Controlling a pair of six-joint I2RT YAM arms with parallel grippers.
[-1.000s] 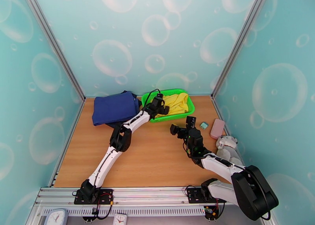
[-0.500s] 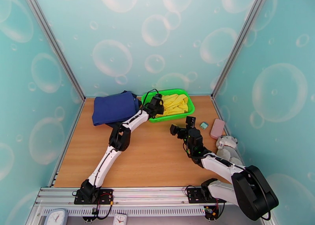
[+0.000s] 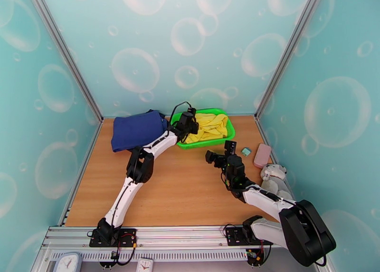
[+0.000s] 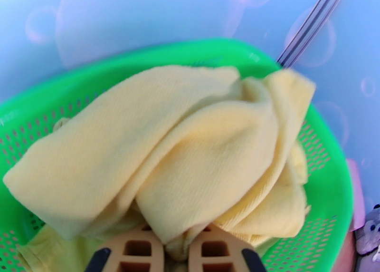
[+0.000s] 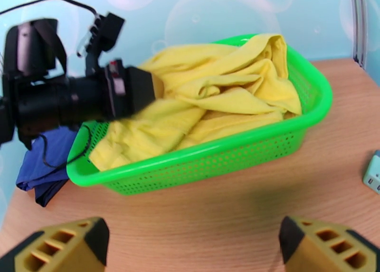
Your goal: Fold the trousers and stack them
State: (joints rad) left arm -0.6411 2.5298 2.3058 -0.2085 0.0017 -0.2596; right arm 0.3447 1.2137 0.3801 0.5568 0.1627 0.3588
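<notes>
Wooden tabletop (image 3: 190, 197) enclosed by bubble-printed turquoise walls (image 3: 190, 54). The bright yellow thin-cloth trousers (image 4: 190, 140) lie bunched inside a green perforated plastic basket (image 3: 209, 141) at the table's far edge; the left gripper (image 4: 176, 251) is pinched together on a fold of them. A navy blue cloth (image 3: 135, 130) lies just left of the basket. The right gripper (image 5: 194, 244) hovers nearer the arm bases, fingers wide apart

1. You have a green mesh basket (image 3: 205, 143) at the back of the bench (image 3: 185, 197).
2. Just left of it lies a navy blue cloth (image 3: 135, 130).
3. To the basket's right, a small teal block (image 3: 245, 151) sits near a pink case (image 3: 262, 155).
4. A pale plush toy (image 3: 274, 173) rests at the bench's right edge.
5. You'll see two clock faces (image 3: 68, 263) below the front rail.
</notes>
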